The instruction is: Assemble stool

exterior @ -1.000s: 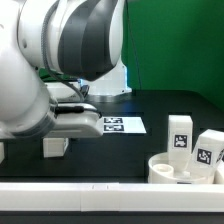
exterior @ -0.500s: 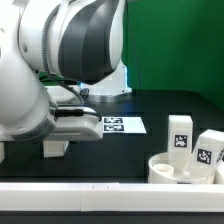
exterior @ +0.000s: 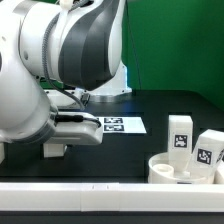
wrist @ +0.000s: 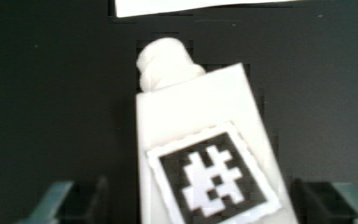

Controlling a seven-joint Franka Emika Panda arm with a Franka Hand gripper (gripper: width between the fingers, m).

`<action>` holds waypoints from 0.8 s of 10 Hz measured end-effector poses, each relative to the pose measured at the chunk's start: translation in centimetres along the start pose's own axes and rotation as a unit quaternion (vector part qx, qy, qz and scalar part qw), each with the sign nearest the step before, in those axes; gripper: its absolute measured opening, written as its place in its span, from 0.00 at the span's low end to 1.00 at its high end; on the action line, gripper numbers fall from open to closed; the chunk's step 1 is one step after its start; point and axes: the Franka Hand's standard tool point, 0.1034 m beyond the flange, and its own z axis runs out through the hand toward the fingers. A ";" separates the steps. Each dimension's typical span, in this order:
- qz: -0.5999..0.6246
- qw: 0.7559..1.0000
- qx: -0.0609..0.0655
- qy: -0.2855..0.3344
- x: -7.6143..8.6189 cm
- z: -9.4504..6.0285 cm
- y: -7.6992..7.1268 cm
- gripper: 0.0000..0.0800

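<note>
The big white robot arm (exterior: pixel 60 60) bends low over the black table (exterior: pixel 160 110). The round white plastic seat (exterior: pixel 158 170) sits well apart, at the exterior view's right. The gripper (wrist: pixel 194 200) holds its fingers (wrist: pixel 60 200) apart astride one short white tagged block leg (wrist: pixel 202 140), not yet pressing it, probably to grasp it.

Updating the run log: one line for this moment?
phase: grasp | gripper: open, astride leg | leg: on table, not lifted

The white-and-grey arm (exterior: pixel 60 70) is filling the exterior view's left, reaching low over a white leg (exterior: pixel 55 148) resting on the black table (exterior: pixel 120 152). The marker board (exterior: pixel 122 125) is lying just beyond. At the exterior view's right, an upright leg (exterior: pixel 180 135) and a leaning leg (exterior: pixel 210 150) are showing their tags from inside the round seat (exterior: pixel 178 170).
</note>
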 end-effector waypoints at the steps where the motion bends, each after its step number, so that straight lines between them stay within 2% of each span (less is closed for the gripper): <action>1: 0.000 1.000 0.000 0.000 0.0 0.0 0.0 0.49; 2: 0.000 1.000 0.000 0.000 0.0 0.0 0.0 0.40; 5: -0.004 1.000 -0.001 0.005 -0.1 -0.5 -0.2 0.40; 6: -0.010 1.000 -0.007 0.014 -0.6 -1.7 -1.2 0.40; 8: -0.005 0.999 -0.011 0.030 -2.9 -3.7 -4.4 0.40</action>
